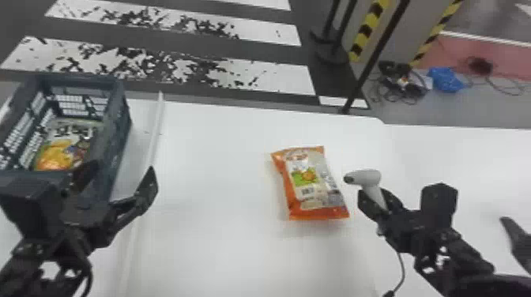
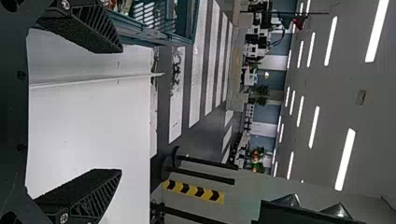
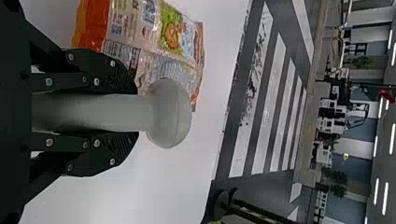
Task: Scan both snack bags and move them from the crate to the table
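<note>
the crate (image 1: pixel 120 126) runs off the head view's left edge, and its near end is partly hidden behind the left gripper (image 1: pixel 122 168), which is spread wide with nothing between its fingers. a dark shape (image 1: pixel 517 237) is cut off at the right edge; i can't tell what it is. inside the crate lies a yellow-and-green snack bag (image 1: pixel 59 154), its near part hard to make out past the crate wall and gripper. the orange snack bag (image 1: pixel 312 185) lies on the white table (image 1: pixel 217 177), between the crate and the scanner (image 1: pixel 365 177). the right gripper (image 1: pixel 373 194) is clamped on the scanner's handle, and a cable (image 1: pixel 402 264) hangs below. the right wrist view shows the handle squeezed between both fingers, with the scanner's rounded head beyond them, covering a bit of the orange snack bag. the left wrist view shows the crate's outer wall near one finger.
</note>
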`<action>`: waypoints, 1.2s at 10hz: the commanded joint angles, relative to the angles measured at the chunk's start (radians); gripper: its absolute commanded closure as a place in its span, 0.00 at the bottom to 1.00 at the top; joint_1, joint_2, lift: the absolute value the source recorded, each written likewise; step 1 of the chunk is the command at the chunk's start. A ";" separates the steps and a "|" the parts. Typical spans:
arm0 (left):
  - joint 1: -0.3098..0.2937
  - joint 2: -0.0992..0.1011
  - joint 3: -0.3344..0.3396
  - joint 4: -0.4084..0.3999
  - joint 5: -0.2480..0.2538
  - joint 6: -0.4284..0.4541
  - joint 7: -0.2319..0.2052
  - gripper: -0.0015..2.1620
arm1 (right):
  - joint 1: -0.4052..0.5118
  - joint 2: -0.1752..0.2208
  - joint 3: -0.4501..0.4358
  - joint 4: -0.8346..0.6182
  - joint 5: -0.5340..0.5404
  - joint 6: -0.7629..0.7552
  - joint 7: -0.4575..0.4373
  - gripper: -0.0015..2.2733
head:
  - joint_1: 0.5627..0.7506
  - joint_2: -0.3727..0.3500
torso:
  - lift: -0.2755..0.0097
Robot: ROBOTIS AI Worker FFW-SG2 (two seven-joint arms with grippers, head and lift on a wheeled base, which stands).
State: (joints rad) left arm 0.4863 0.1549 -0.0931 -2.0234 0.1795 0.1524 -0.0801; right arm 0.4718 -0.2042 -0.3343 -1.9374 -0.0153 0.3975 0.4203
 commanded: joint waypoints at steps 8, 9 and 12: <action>0.000 0.000 0.003 0.009 0.000 0.000 -0.001 0.04 | -0.124 -0.052 -0.075 0.384 -0.014 -0.226 -0.008 0.99 | 0.70 0.03 | 0.66; 0.000 0.000 0.003 0.011 0.000 0.000 -0.001 0.04 | -0.130 -0.052 -0.072 0.400 -0.014 -0.226 -0.009 0.99 | 0.70 0.03 | 0.66; 0.000 0.000 0.003 0.012 0.000 -0.003 -0.001 0.04 | -0.137 -0.052 -0.063 0.437 -0.014 -0.251 -0.011 0.99 | 0.70 0.03 | 0.66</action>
State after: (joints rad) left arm 0.4863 0.1549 -0.0905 -2.0104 0.1795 0.1497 -0.0813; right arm 0.3367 -0.2562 -0.3991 -1.5070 -0.0291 0.1489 0.4093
